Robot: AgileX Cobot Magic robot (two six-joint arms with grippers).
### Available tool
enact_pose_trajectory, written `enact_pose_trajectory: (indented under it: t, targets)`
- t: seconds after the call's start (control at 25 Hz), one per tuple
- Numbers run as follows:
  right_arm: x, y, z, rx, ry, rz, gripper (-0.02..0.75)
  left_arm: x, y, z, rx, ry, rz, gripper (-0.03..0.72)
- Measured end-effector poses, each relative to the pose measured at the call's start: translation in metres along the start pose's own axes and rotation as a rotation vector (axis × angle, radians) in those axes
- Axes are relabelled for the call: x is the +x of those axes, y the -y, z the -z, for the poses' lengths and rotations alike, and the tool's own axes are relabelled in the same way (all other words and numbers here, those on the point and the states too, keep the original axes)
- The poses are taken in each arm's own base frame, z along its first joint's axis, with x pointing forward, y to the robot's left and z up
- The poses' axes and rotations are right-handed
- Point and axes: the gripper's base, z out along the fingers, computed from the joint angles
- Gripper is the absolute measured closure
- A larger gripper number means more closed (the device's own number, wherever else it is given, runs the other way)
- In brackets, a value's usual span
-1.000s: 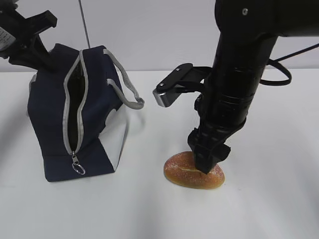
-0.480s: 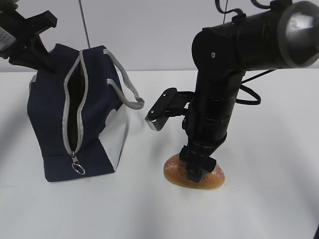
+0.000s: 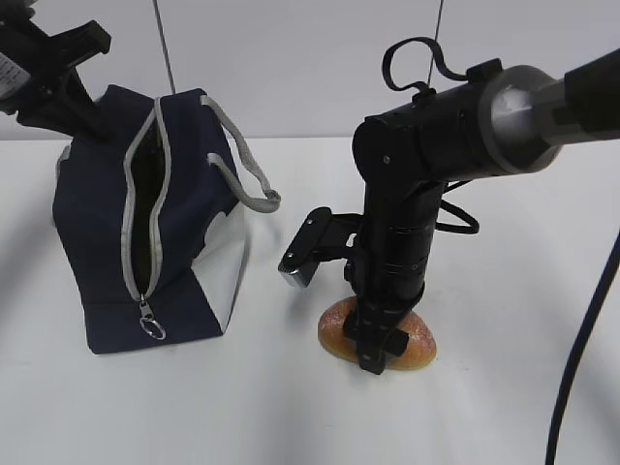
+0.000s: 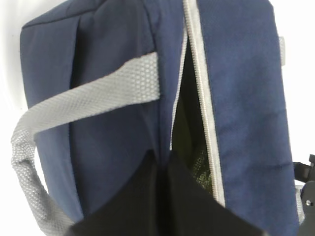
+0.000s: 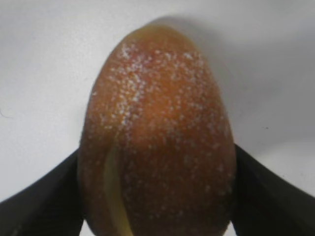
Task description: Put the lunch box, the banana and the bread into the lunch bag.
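Note:
The navy lunch bag (image 3: 97, 242) stands on the left of the white table with its grey zipper open. My left gripper (image 3: 89, 118) is at its far top edge, shut on the fabric beside the opening (image 4: 162, 157). Inside the lunch bag (image 4: 108, 123), only a dim greenish surface shows through the gap. The floury golden-brown bread (image 3: 423, 341) lies on the table to the right. My right gripper (image 3: 376, 356) is down over it, open, one finger on each flank of the bread (image 5: 157, 123), jaw midpoint (image 5: 157, 204). The lunch box and the banana are out of view.
A grey strap handle (image 3: 247, 179) hangs off the bag toward the bread. The zipper's ring pull (image 3: 151, 329) dangles at the bag's near end. The right arm's wrist camera bracket (image 3: 305, 254) juts left, between bag and bread. Bare white table lies in front and to the right.
The right arm has swung and lowered, bringing its fingers further down around the bread. The bread, the bag and the left arm have not moved.

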Motion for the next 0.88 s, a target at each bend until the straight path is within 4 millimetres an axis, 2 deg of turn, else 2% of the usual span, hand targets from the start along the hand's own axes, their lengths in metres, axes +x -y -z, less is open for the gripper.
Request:
enact_pose_trajectory:
  t: [0.12,0.28,0.4,0.52,0.68,0.88]
  targets:
    - [0.000,0.000,-0.002,0.001,-0.001,0.003,0.177,0.000,0.000,0.000,0.000,0.000,0.000,0.691]
    - [0.000,0.001,-0.001,0.003,-0.004,0.005,0.256,0.000,0.000,0.000,-0.001,0.000,0.000,0.691]
    - [-0.002,0.003,0.006,-0.004,-0.016,-0.001,0.297,0.000,0.000,0.000,-0.001,0.000,0.000,0.691]
    - [-0.007,0.008,0.027,0.007,-0.010,-0.026,0.309,0.000,0.000,0.000,-0.001,0.000,0.000,0.691]
    - [-0.015,0.017,0.066,0.053,0.009,-0.072,0.312,0.000,0.000,0.000,-0.001,0.000,0.000,0.691]
    - [-0.034,0.031,0.117,0.125,0.175,-0.232,0.314,0.000,0.000,0.000,0.001,0.000,0.001,0.691]
